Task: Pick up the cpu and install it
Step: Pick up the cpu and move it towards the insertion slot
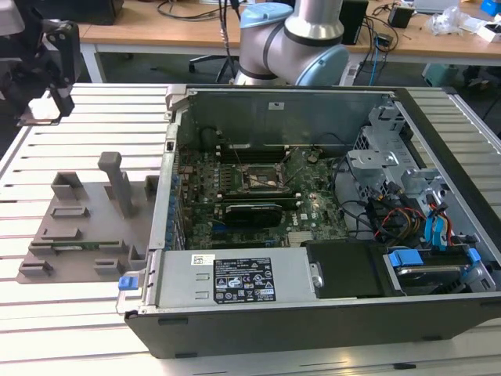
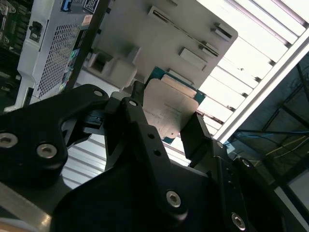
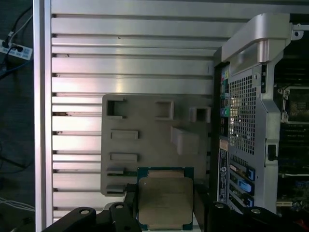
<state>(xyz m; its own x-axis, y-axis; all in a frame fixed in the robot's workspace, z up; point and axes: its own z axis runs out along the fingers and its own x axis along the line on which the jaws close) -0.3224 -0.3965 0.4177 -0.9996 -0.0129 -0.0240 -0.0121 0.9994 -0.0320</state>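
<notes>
Gripper (image 2: 166,108) clenched on the cpu (image 2: 170,118), fingers (image 2: 195,133) pinching two opposite edges, silver top visible in both wrist views. Wrist points down, cpu held over the gray fixture plate (image 3: 145,116) edge; open computer case (image 3: 246,111) beside the plate.

cpu (image 3: 165,202): pale metal lid with a dull satin finish; thin teal-green board edge.
jaws: black and matt, with shiny metal screw heads.
tabletop (image 1: 78,313): ribbed pale metal slats with a brushed sheen.
fixture plate (image 1: 86,227): grey plastic, matt; at 9 o'clock of the case in the exterior view.
case (image 1: 313,329): matt black outer shell; bare grey sheet metal inside.
motherboard (image 1: 313,207): green board, slight gloss.
robot arm (image 1: 313,23): smooth silver metal with glossy pale-blue caps.
desk (image 1: 156,31): pale wood top, smooth; at 12 o'clock of the case.
</notes>
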